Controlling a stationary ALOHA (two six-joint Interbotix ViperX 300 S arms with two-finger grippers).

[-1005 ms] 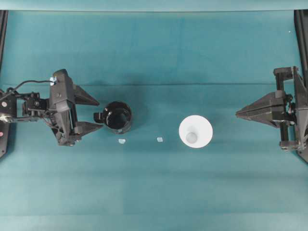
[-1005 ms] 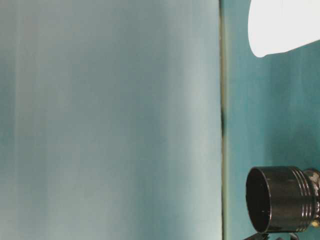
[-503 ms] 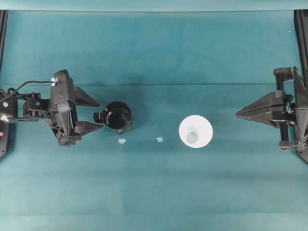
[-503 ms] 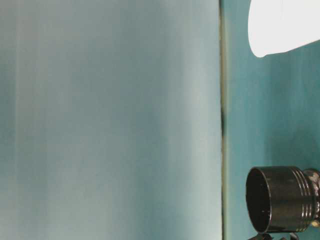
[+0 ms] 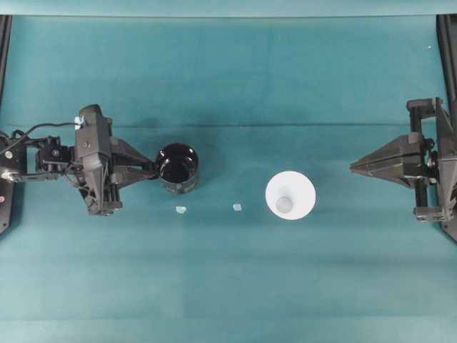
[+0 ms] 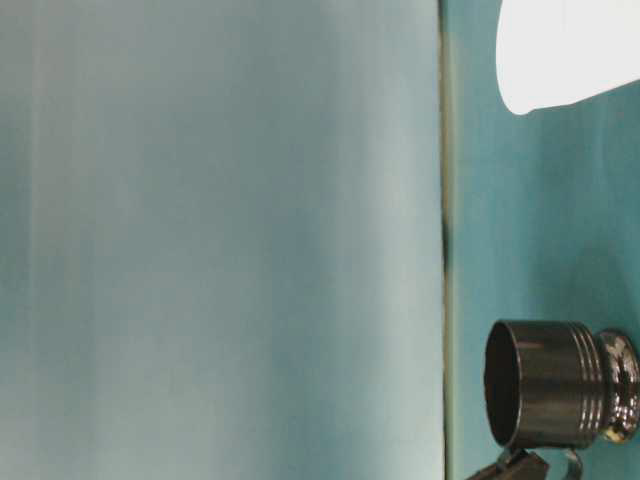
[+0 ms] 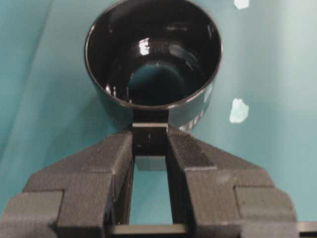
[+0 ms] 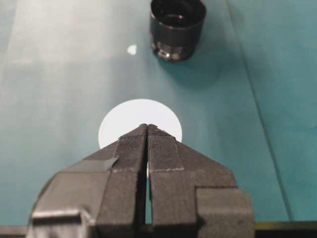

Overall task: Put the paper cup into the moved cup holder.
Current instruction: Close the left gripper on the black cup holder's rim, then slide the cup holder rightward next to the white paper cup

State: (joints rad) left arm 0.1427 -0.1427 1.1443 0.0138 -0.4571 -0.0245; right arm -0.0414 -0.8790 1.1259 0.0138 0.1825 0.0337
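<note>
Teal cloth (image 5: 228,286); two white scraps (image 5: 181,210) near middle.

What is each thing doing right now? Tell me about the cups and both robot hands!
cup holder: upright, nothing inside, pinched by its handle.
paper cup: standing upright on the table, nobody touching it.
left gripper: closed on the cup holder's handle.
right gripper: shut, holding nothing, away from the paper cup.
two white scraps: lying loose on the cloth.
</note>
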